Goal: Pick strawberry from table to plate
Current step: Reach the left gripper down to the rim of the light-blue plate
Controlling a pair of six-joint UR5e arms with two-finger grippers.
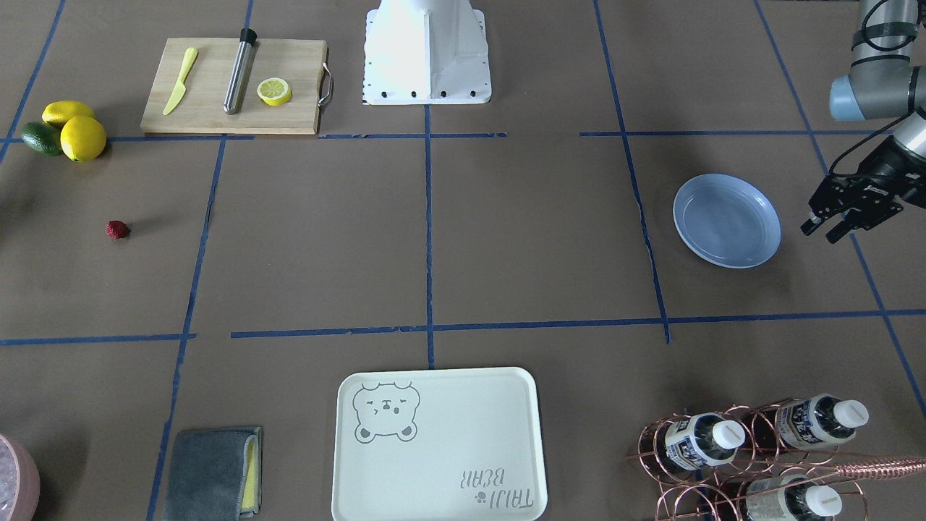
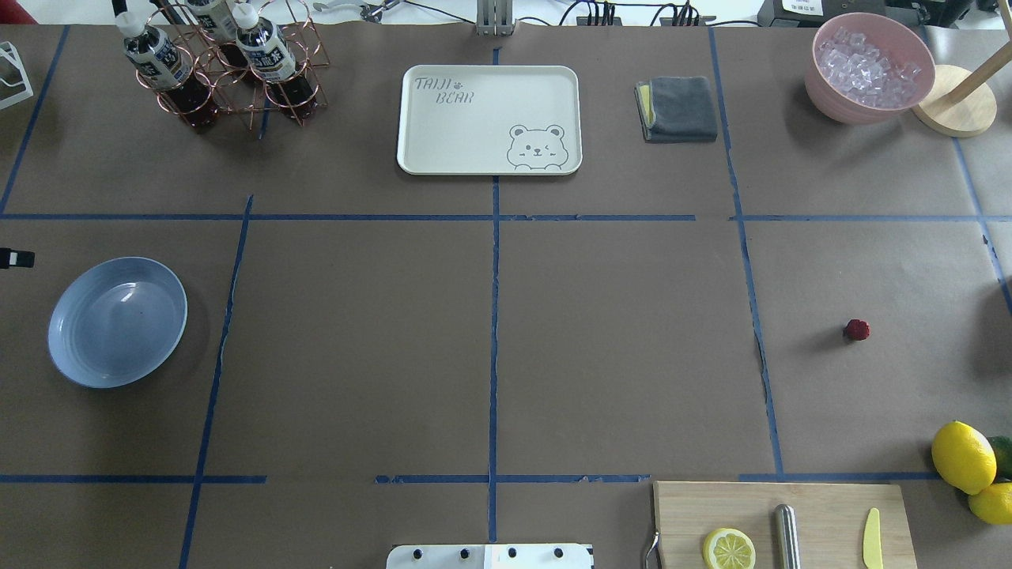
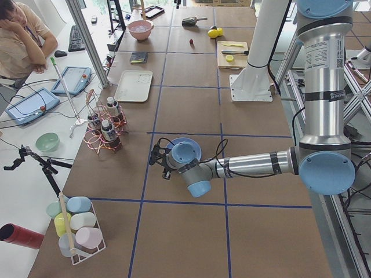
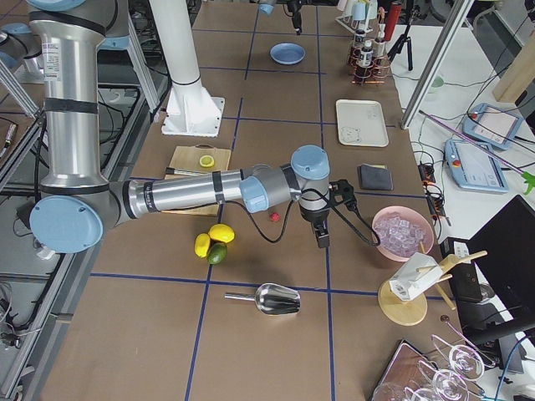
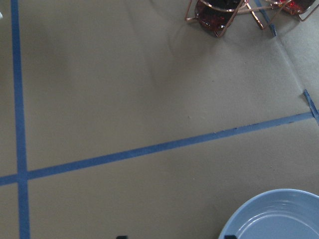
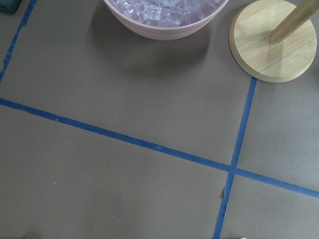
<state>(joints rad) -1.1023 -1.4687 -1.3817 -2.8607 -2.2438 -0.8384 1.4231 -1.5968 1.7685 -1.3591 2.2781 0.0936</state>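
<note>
The strawberry (image 1: 117,230) (image 2: 856,329), a tiny dark-red berry, lies alone on the brown table (image 2: 617,348) on the robot's right side. The light-blue plate (image 1: 727,221) (image 2: 117,320) sits empty on the robot's left side. My left gripper (image 1: 823,231) hovers just beside the plate's outer rim, open and holding nothing; the plate's edge (image 5: 274,214) fills the corner of the left wrist view. My right gripper (image 4: 322,239) points down a short way past the strawberry (image 4: 273,217), toward the ice bowl. I cannot tell whether it is open or shut.
A cutting board (image 1: 231,87) with a lemon half, yellow knife and metal rod lies near the robot base. Two lemons (image 1: 82,137) and an avocado sit near the strawberry. A cream bear tray (image 2: 490,118), grey cloth (image 2: 676,108), bottle rack (image 2: 221,63) and pink ice bowl (image 2: 870,67) line the far side.
</note>
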